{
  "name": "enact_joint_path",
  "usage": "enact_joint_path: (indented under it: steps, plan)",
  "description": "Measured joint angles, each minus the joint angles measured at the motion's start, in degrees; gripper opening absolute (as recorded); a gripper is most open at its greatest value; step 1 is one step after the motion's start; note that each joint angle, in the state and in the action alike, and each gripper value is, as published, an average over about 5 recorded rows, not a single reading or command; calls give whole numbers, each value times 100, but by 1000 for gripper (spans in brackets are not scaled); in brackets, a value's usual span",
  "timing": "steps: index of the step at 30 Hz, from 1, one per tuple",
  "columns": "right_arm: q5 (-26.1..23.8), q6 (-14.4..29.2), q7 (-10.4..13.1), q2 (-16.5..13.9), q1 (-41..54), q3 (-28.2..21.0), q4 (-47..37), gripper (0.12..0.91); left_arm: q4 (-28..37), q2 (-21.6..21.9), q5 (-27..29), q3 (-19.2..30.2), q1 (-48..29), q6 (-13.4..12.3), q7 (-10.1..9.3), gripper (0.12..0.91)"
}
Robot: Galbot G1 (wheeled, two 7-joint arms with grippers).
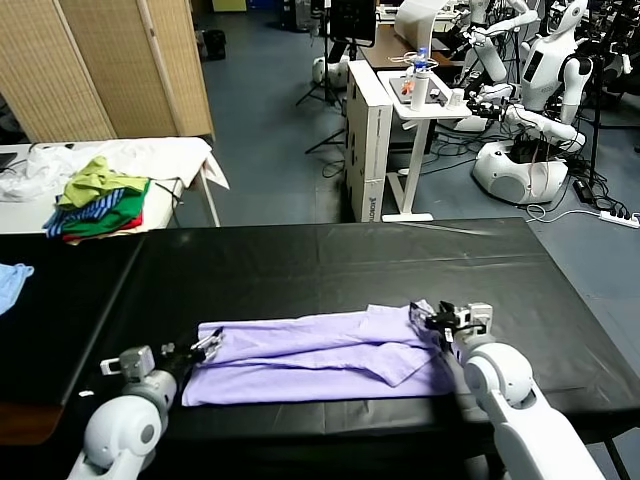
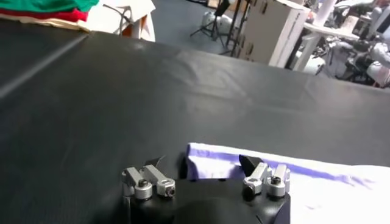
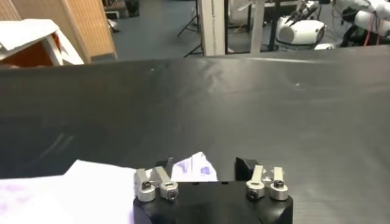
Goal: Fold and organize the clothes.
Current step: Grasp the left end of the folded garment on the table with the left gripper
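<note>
Now, T-shirt (image 1: 320, 355): lavender, lying roughly folded along the near edge of the black table (image 1: 330, 265).
Left gripper (image 1: 207, 347): at the shirt's left end, fingers apart around the hem, grip uncertain.
Right gripper (image 1: 432, 320): at the shirt's right corner, fingers apart, fabric between them, grip uncertain.
Garment pile (image 1: 100, 200): on a white table beyond the black table's far left corner.

In the head view, my left tool (image 1: 207, 346) covers part of the left end of the T-shirt (image 1: 320, 355), and my right tool (image 1: 440, 322) covers its right end. My own arms hide the counter (image 1: 330, 265) edge below them. In both wrist views, each tool body blocks the fingertips, so contact with the fabric cannot be confirmed. The garment pile (image 1: 100, 200) on the far table overlaps itself; individual pieces cannot be counted. The small blue cloth (image 1: 12, 282) is cut off by the left edge.
</note>
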Motion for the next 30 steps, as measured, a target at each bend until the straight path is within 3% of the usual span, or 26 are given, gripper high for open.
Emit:
enact_joint_path:
  steps: [4,10,13,18,22,25,30]
  plan:
    - [7,-38,-51,15,-44,53,63,165,35,-28,-21,7,-30,-42,8,624]
    - [27,-73,-192,-76,-239,219,354,145,155,-112,20,34,-99,-117,51,246]
    - [60,-53,-247,-148,-397,343,590,145,213,-164,116,60,-158,-144,75,150]
    - [118,39,-346,-325,-795,691,1076,175,318,-229,270,106,-277,-182,94,146]
    - [131,91,-387,-423,-1182,1004,1451,370,307,-285,385,110,-271,-185,148,164]
    - [134,105,-405,-426,-1475,1205,1704,559,222,-317,553,85,-205,-187,197,285]
    - [132,125,-415,-367,-1889,1420,2029,844,-18,-335,711,-41,0,-204,200,608]
